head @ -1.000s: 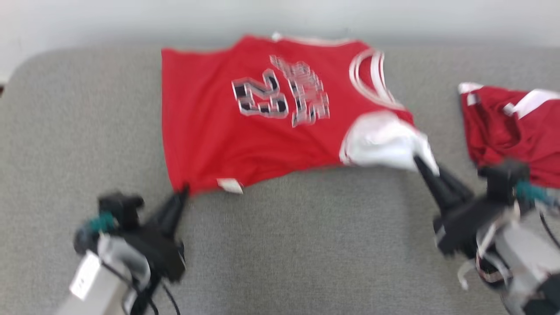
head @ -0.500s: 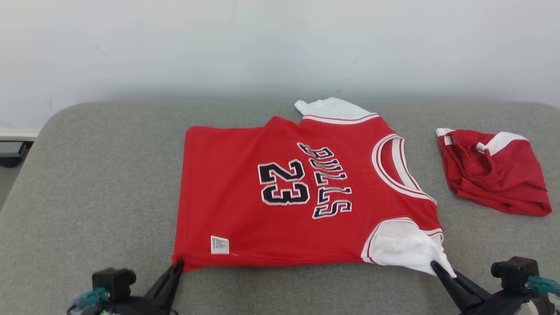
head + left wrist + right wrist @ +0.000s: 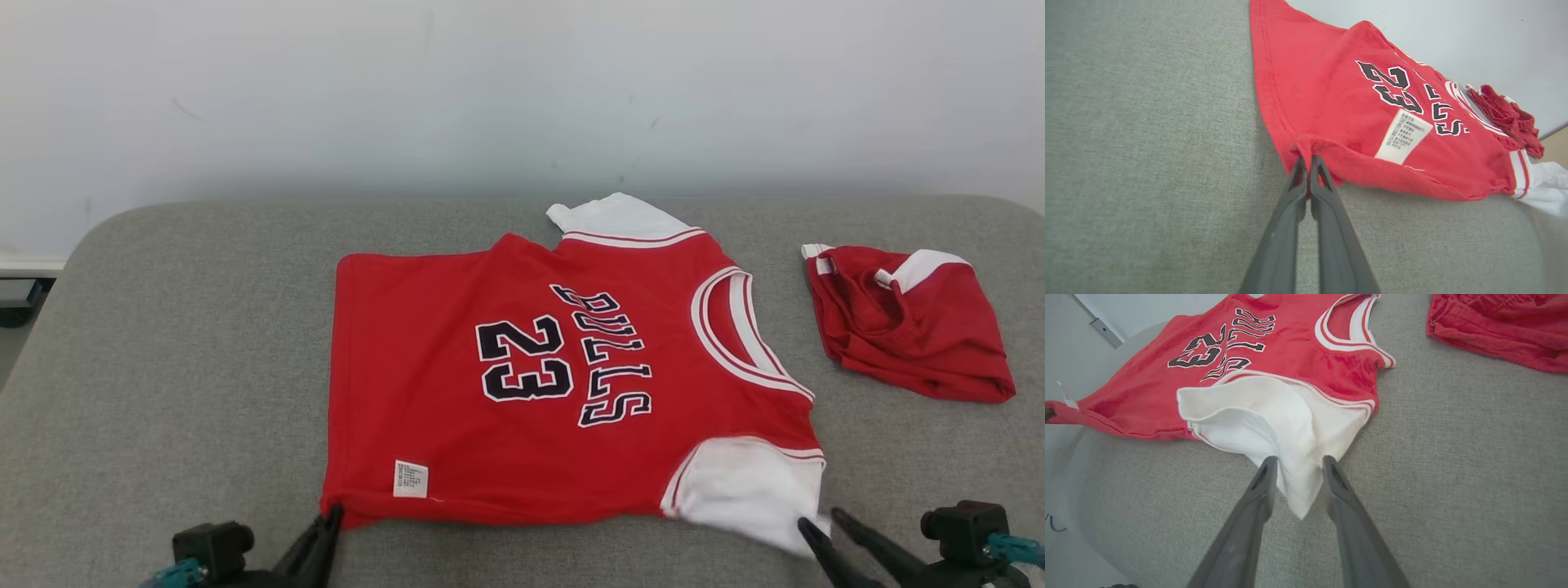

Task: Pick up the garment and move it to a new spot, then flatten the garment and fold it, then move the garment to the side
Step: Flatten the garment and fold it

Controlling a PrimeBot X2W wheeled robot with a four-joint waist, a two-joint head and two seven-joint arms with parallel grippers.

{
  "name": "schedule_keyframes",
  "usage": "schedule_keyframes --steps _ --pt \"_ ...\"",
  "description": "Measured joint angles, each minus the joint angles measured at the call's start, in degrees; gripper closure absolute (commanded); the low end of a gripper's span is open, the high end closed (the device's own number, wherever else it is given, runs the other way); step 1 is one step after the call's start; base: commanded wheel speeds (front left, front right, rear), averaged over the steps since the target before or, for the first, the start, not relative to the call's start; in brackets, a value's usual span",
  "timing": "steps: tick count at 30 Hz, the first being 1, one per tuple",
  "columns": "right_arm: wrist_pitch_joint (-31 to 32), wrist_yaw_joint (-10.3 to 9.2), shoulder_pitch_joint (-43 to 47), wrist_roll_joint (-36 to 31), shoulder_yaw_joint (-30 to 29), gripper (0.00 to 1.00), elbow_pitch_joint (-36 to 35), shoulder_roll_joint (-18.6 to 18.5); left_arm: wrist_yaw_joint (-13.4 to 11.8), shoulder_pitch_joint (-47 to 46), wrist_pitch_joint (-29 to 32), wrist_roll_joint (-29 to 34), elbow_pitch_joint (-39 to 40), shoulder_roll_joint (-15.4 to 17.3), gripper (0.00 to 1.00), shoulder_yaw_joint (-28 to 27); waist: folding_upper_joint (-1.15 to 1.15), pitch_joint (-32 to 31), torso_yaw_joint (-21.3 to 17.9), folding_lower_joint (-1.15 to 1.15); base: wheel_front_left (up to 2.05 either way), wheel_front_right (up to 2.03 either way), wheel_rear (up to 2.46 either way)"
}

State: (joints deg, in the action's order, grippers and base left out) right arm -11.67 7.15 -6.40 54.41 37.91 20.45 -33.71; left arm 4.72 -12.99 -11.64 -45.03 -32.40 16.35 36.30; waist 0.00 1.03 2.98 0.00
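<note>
- Though the head view crops it, the left gripper clamps the hem of the red basketball jersey.
- Right gripper gapes astride the white sleeve tip.

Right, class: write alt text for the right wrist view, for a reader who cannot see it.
The right gripper stands open, its two dark fingers either side of the white sleeve tip of a red jersey numbered 23, spread on a grey cushion. A second red garment lies bunched at the upper right.
</note>
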Motion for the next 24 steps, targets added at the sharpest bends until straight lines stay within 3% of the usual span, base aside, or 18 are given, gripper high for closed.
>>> schedule_keyframes --steps 7,12,20,24 --pt "-1.04 0.0 0.05 6.91 -3.76 0.0 -5.66 -0.56 -2.3 0.03 -1.1 -2.4 3.39 1.67 0.0 -4.55 0.0 -0.42 -0.11 0.0 0.0 0.0 0.0" --pt "-1.41 -0.35 0.03 7.03 -5.26 0.0 -5.36 -1.01 -3.53 0.06 -1.53 -2.97 5.88 2.12 0.0 -6.27 0.0 -0.72 -0.09 0.0 0.0 0.0 0.0" --pt "3.45 -6.45 -1.64 2.48 -1.64 0.0 -3.08 -0.94 -8.11 0.03 -0.34 1.22 4.0 2.07 0.0 -3.16 0.0 -0.51 -0.09 0.01 0.0 0.0 0.0" --pt "6.22 -8.68 -1.58 1.48 -0.26 0.0 -2.4 -0.92 -8.8 0.25 0.21 1.83 4.0 1.67 0.0 -2.2 0.0 0.26 -0.1 0.0 0.0 0.0 0.0"
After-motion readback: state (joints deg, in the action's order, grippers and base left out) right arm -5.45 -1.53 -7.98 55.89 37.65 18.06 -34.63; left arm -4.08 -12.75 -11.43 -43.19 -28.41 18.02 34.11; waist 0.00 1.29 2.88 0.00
